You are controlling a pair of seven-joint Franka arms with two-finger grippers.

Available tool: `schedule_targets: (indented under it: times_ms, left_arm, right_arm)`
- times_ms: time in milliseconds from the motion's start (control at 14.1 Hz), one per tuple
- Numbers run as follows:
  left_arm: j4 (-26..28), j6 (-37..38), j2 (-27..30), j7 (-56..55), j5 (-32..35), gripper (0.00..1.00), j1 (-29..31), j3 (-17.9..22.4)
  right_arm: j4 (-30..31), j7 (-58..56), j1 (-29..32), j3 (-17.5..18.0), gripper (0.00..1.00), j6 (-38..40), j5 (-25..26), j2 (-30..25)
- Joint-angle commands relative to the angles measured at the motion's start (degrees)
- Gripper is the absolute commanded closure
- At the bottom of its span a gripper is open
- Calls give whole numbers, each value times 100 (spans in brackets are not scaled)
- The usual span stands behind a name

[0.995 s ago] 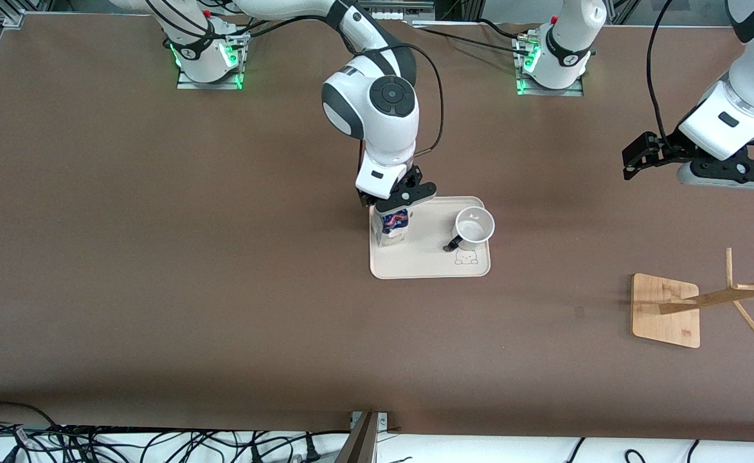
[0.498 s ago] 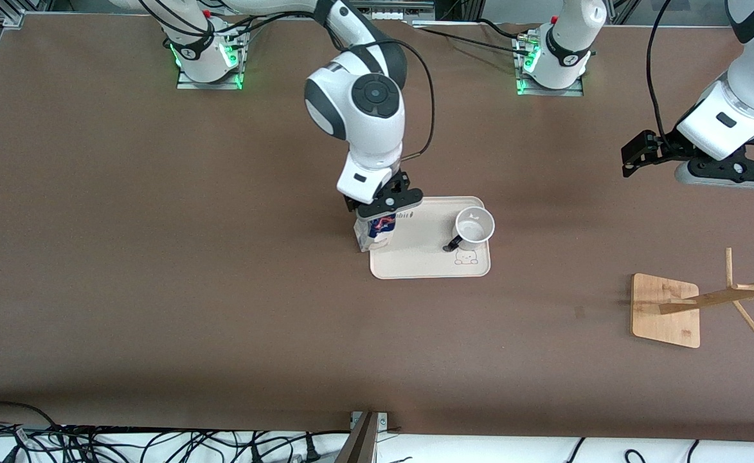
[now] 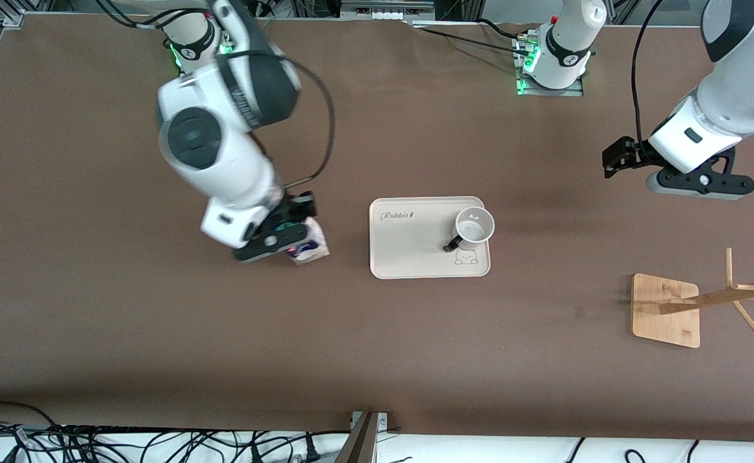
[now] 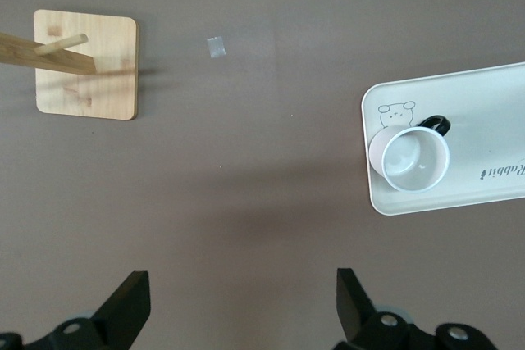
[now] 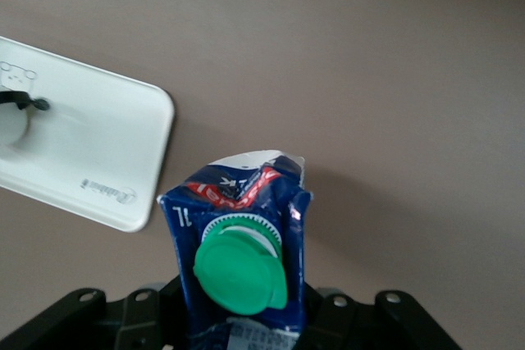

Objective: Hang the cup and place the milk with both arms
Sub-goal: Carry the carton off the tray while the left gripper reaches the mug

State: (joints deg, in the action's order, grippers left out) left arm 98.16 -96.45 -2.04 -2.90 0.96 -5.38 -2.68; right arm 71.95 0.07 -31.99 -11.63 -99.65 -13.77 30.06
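My right gripper (image 3: 287,239) is shut on the milk (image 3: 309,249), a dark blue and white carton, over bare table beside the tray toward the right arm's end. The right wrist view shows the milk (image 5: 242,256) with its green cap between the jaws. The cup (image 3: 474,227), a white mug with a black handle, stands upright on the beige tray (image 3: 409,254); it also shows in the left wrist view (image 4: 409,159). My left gripper (image 3: 614,162) is open and empty, up in the air over bare table toward the left arm's end; its fingertips (image 4: 131,301) are spread wide.
A wooden cup rack (image 3: 666,310) with a slanted post and pegs stands toward the left arm's end, nearer the front camera than the tray; it also shows in the left wrist view (image 4: 86,65). Cables lie along the table's front edge (image 3: 158,444).
My right gripper has carried the milk off the tray and out over bare table toward the right arm's end. My left gripper has shifted slightly toward the tray.
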Motion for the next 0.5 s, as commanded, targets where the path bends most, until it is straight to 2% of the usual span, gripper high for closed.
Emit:
schedule_targets:
  times_ms: [0,213,427]
  left_arm:
    - [-613,257,-506,235,-17,0,-155,-101]
    - [-667,250,-919,1009,26,0,-664,-347]
    - [-641,23,-1473,1202,79,0,-1297,-348]
  right_arm:
    - [599,-1004,709,13,65,95,-232,-324]
    - [1232,-1771,1062,-391,65,-37,-267,-351]
    - [1733,-1800,1063,-716,64,-431,-276,-395]
